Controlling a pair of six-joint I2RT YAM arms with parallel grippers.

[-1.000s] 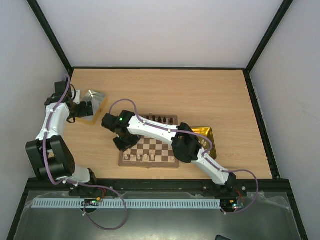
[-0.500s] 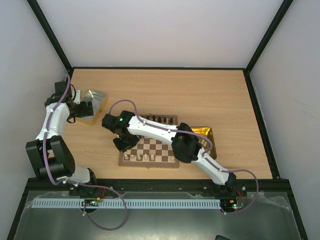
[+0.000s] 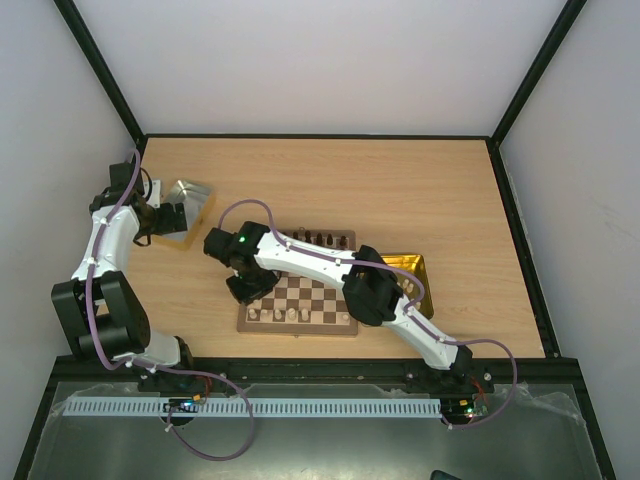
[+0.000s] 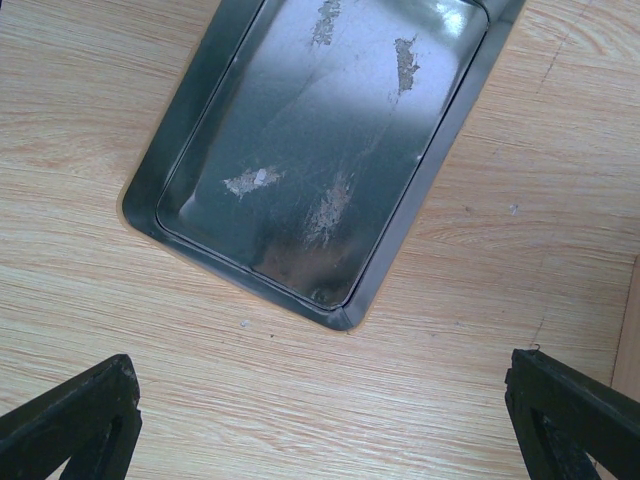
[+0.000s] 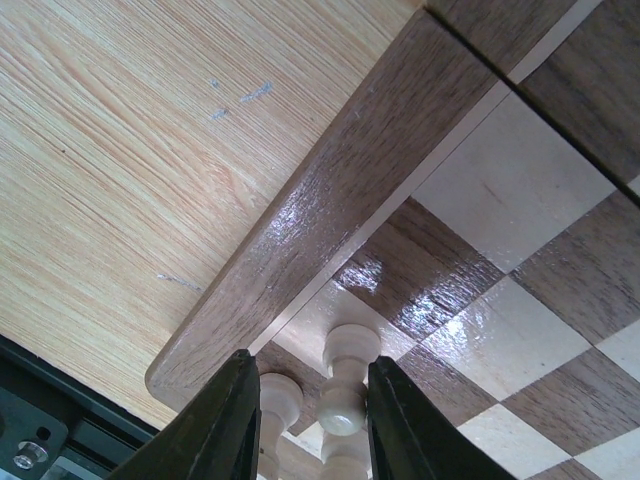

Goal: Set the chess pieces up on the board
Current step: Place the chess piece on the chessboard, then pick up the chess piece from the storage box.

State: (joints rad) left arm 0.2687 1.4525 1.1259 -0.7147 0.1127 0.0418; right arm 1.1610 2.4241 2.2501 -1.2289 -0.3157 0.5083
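The board [image 3: 320, 297] lies in the middle of the table. Dark chess pieces [image 3: 318, 238] stand along its far edge and cream ones [image 3: 290, 314] along its near edge. My right gripper [image 3: 247, 286] hangs low over the board's near left corner. In the right wrist view its fingers [image 5: 225, 420] stand a little apart round an upright cream pawn [image 5: 342, 390] on a cream square. The right finger is against the pawn and a gap shows on the left. A second cream pawn [image 5: 277, 400] stands beside it. My left gripper [image 4: 325, 420] is wide open over bare table.
A silver tray [image 4: 160, 200] with nothing in it lies just beyond the left gripper, at the table's left [image 3: 190, 205]. A gold tray [image 3: 418, 268] sits right of the board, partly under the right arm. The board's wooden border [image 5: 330, 210] runs beside the right fingers.
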